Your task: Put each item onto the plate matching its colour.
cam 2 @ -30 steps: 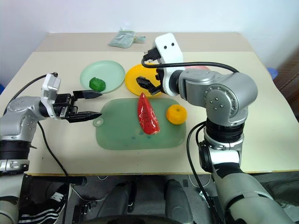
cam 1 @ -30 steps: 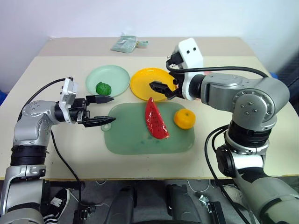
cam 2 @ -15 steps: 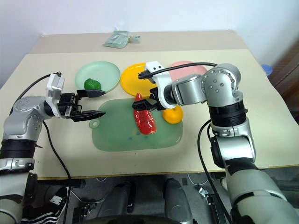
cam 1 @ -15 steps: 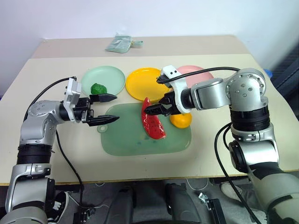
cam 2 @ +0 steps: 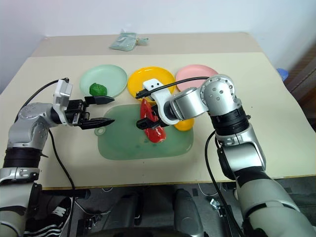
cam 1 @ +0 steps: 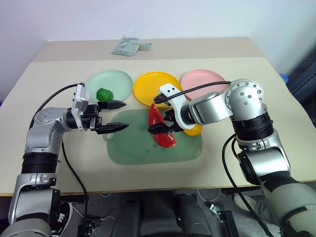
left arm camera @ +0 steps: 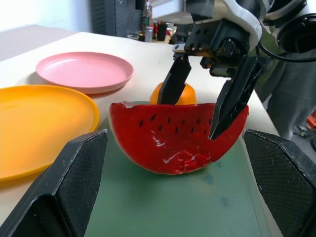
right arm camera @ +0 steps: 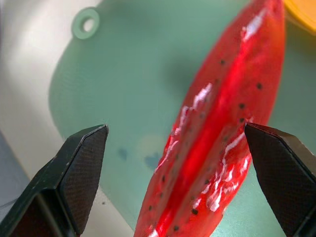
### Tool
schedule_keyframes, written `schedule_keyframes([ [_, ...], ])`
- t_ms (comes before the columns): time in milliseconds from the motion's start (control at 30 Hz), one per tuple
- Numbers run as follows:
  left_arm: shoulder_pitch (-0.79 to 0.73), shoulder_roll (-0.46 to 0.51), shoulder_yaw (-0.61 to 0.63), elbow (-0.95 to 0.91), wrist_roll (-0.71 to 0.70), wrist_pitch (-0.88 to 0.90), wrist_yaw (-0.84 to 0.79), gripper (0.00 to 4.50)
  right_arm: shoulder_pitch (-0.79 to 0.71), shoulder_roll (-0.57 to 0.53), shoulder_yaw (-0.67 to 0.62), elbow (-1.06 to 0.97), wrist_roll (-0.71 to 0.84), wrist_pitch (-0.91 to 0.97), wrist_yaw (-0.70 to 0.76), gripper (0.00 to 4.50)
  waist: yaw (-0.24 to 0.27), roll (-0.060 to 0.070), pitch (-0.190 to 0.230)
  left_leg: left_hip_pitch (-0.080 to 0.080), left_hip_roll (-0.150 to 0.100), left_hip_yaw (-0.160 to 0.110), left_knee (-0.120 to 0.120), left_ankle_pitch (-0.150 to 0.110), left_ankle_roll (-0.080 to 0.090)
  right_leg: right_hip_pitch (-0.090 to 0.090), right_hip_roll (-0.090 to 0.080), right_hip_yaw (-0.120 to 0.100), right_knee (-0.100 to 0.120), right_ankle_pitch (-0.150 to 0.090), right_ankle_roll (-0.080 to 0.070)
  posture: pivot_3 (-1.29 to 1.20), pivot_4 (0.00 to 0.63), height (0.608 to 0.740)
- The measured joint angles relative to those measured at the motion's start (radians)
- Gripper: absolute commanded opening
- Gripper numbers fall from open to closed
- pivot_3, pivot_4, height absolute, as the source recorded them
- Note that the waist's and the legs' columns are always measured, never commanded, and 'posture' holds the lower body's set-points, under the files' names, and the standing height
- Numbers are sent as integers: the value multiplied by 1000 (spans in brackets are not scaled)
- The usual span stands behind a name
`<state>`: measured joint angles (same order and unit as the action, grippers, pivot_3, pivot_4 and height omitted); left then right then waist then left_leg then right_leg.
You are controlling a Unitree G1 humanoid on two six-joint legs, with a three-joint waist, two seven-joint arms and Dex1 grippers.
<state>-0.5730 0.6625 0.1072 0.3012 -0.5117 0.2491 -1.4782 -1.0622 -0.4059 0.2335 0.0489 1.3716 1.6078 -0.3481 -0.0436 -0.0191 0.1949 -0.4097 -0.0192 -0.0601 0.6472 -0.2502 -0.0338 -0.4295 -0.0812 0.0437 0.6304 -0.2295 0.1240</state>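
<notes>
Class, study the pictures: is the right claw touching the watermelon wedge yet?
Cannot tell. In the left wrist view the right claw straddles the watermelon wedge, open, its fingertips overlapping the red surface, but no contact or gap shows plainly.

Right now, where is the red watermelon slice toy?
The red plastic watermelon wedge lies mid-table on the translucent green mat, beside the round orange fruit, under the right hand.

Three plates stand in a row across the table [cam 1: 49, 163]: the left plate [cam 1: 121, 79] holds the bumpy ball [cam 1: 103, 93], the middle plate [cam 1: 150, 86] and the right plate [cam 1: 210, 79] hold nothing. In front of them lies the mat [cam 1: 133, 145], bearing the watermelon wedge [cam 1: 163, 134]; the round fruit [cam 1: 196, 130] sits just right of the wedge. A pouch [cam 1: 127, 47] lies behind the plates.
</notes>
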Motion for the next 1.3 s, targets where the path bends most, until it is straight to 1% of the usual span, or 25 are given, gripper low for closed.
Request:
schedule_keyframes([
  [167, 10, 0, 0, -3, -1, 0, 7, 4480, 1, -8, 60, -69, -89, 0, 56, 4500, -1, 0, 0, 0, 0, 0, 0, 0, 0, 0, 0, 0, 0, 0, 0, 0, 150, 740],
  [233, 10, 0, 0, -6, -1, 0, 10, 4500, 1, -5, 70, -82, -118, 0, 89, 3970, -1, 0, 0, 0, 0, 0, 0, 0, 0, 0, 0, 0, 0, 0, 0, 0, 150, 740],
  [333, 10, 1, 0, -9, -1, 0, 17, 4500, 1, -3, 82, -107, -171, 0, 134, 2792, 1, 0, 0, 0, 0, 0, 0, 0, 0, 0, 0, 0, 0, 0, 0, 0, 150, 740],
  [400, 10, 1, 0, -11, -1, 1, 19, 4500, 1, -8, 109, -132, -219, 0, 167, 1788, 0, 0, 0, 0, 0, 0, 0, 0, 0, 0, 0, 0, 0, 0, 0, 0, 150, 740],
  [433, 11, 1, 0, -12, -1, 1, 20, 4500, 1, -8, 119, -141, -242, 0, 186, 1386, -1, 0, 0, 0, 0, 0, 0, 0, 0, 0, 0, 0, 0, 0, 0, 0, 150, 740],
  [767, 23, 1, 0, -31, -2, 5, 32, 4500, -2, -24, 132, -165, -454, -1, 370, 1386, 0, 0, 0, 0, 0, 0, 0, 0, 0, 0, 0, 0, 0, 0, 0, 0, 150, 740],
  [867, 23, 1, 0, -31, -2, 5, 36, 4500, -2, -15, 117, -168, -480, 0, 412, 610, 0, 0, 0, 0, 0, 0, 0, 0, 0, 0, 0, 0, 0, 0, 0, 0, 150, 740],
  [900, 23, 1, 0, -31, -2, 5, 36, 4500, -2, -14, 117, -175, -489, 0, 419, 207, 0, 0, 0, 0, 0, 0, 0, 0, 0, 0, 0, 0, 0, 0, 0, 0, 150, 740],
  [933, 23, 1, 0, -31, -2, 6, 38, 4500, -2, -17, 124, -189, -515, -1, 436, 25, 0, 0, 0, 0, 0, 0, 0, 0, 0, 0, 0, 0, 0, 0, 0, 0, 150, 740],
  [1100, 23, 1, 0, -31, -2, 8, 40, 4500, -2, -5, 125, -203, -570, 0, 478, 20, 0, 0, 0, 0, 0, 0, 0, 0, 0, 0, 0, 0, 0, 0, 0, 0, 150, 740],
  [1233, 23, 3, 0, -38, -3, 10, 42, 4500, -9, 17, 51, -189, -582, -1, 520, 20, 0, 0, 0, 0, 0, 0, 0, 0, 0, 0, 0, 0, 0, 0, 0, 0, 150, 740],
  [1300, 23, 3, 1, -42, -10, 19, 47, 4500, -54, 16, -6, -154, -588, -3, 550, 20, 0, 0, 0, 0, 0, 0, 0, 0, 0, 0, 0, 0, 0, 0, 0, 0, 150, 740],
])
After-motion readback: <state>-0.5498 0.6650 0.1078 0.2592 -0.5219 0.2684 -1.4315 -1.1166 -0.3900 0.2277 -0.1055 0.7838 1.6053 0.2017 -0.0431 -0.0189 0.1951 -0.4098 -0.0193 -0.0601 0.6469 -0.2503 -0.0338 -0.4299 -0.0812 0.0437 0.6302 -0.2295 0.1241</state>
